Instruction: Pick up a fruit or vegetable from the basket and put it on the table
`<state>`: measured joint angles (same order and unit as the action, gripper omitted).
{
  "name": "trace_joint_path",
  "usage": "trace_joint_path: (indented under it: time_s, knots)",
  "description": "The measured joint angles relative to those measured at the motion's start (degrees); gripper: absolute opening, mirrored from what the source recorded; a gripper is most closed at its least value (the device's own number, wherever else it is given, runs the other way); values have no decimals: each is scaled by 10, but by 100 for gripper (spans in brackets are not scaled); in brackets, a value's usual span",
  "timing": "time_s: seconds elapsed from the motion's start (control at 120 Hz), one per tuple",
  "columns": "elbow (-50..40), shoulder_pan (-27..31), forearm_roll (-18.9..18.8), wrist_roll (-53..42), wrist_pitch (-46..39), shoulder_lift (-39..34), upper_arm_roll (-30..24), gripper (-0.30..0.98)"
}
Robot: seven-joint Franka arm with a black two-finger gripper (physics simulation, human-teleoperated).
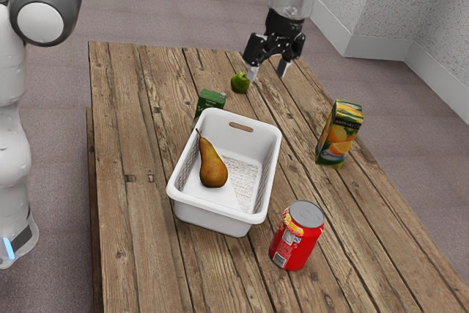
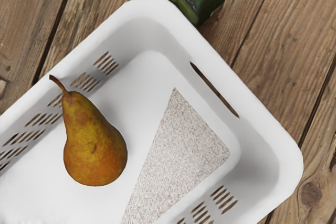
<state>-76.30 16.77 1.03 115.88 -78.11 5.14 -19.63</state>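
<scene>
Nearest, the red can (image 1: 299, 245) stands just outside the near right corner of the white basket (image 1: 212, 219), as the exterior view has it, and the pear (image 1: 213, 169) lies inside, close to the basket's long left wall with its stem toward the rim. Farther back, the gripper (image 1: 268, 71) is raised above the table (image 1: 143, 254), fingers apart and empty, so the step in hand looks like the approach. Next, I judge, it should line up over the pear's thick body, descend clear of that wall and close.
</scene>
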Motion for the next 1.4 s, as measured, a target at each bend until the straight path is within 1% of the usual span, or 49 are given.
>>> trace_joint_path:
  time_s: [0.05, 0.25, 0.308, 0.4, 0.517, 0.55, 0.625, 0.708, 0.867, 0.983, 1.083, 1.225, 1.4]
  knots:
    - [0, -1, -1, 19, 0, 0, 0, 69]
    - [0, -36, -1, 82, -1, 0, -1, 69]
    - [0, -49, -2, 100, -2, 21, 5, 69]
    - [0, -32, -3, 126, -5, 59, 26, 69]
    - [-6, -29, -1, 154, -10, 72, 38, 69]
    - [-29, -31, 0, 161, -17, 63, 41, 69]
    - [-140, -35, 2, 175, -61, 8, 43, 69]
    - [-240, -39, 4, 187, -122, -35, 43, 69]
    - [-329, -54, 21, 203, -223, -63, 43, 69]
    - [-353, -60, 30, 213, -270, -75, 42, 69]
    - [-356, -52, 34, 220, -294, -79, 43, 69]
    - [-367, -32, 36, 216, -313, -94, 40, 69]
    - [-373, -45, 37, 189, -323, -98, 37, 69]
